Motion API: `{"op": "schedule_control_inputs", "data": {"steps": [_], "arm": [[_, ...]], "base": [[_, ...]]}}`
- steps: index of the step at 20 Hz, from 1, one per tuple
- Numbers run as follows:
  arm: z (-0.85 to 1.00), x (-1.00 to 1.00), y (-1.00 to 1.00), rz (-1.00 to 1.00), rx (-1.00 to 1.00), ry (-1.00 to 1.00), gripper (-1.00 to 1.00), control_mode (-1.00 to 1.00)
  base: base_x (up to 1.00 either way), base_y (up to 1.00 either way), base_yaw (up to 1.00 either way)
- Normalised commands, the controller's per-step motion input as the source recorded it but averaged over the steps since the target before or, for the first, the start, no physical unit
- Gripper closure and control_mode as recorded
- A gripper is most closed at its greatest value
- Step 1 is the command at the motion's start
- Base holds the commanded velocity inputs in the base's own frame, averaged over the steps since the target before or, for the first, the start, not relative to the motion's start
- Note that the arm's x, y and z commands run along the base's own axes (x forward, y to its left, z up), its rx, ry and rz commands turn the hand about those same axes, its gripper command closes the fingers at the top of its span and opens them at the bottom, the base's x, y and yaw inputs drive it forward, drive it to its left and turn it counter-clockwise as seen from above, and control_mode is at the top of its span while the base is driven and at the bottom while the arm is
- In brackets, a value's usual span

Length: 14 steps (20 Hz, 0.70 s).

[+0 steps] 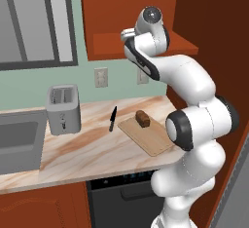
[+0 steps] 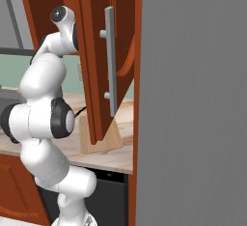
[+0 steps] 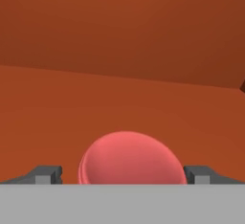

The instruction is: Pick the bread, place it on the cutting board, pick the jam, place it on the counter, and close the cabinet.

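Observation:
The bread (image 1: 142, 118), a small dark brown loaf, lies on the light wooden cutting board (image 1: 151, 138) on the beige marble counter (image 1: 87, 149). My arm reaches up into the open reddish-brown cabinet (image 1: 109, 44). In the hand view the pink-red jam (image 3: 131, 157) stands on the cabinet shelf, right between my two fingertips (image 3: 48, 174). My gripper (image 3: 124, 175) is open, one finger on each side of the jar with a gap only on the left side. The cabinet door (image 2: 94, 75) with its long grey handle (image 2: 110, 61) stands swung open toward the right base camera.
A silver toaster (image 1: 63, 107) stands at the back left of the counter, a black knife (image 1: 113, 118) lies between it and the board, and a sink (image 1: 17, 142) is at far left. A tall grey panel (image 2: 193, 99) bounds the right side.

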Motion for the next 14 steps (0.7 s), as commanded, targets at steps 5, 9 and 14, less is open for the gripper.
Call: {"op": "schedule_control_inputs", "data": {"steps": [5, 9, 14], "arm": [[-0.13, 0.14, 0.00, 0.00, 0.00, 0.00, -1.00, -1.00], [-0.07, 0.05, 0.00, 0.00, 0.00, 0.00, -1.00, -1.00], [-0.12, 0.04, 0.02, 0.00, 0.00, 0.01, 1.00, -1.00]], "base": [[0.00, 0.00, 0.00], [0.00, 0.00, 0.00], [0.00, 0.00, 0.00]]}}
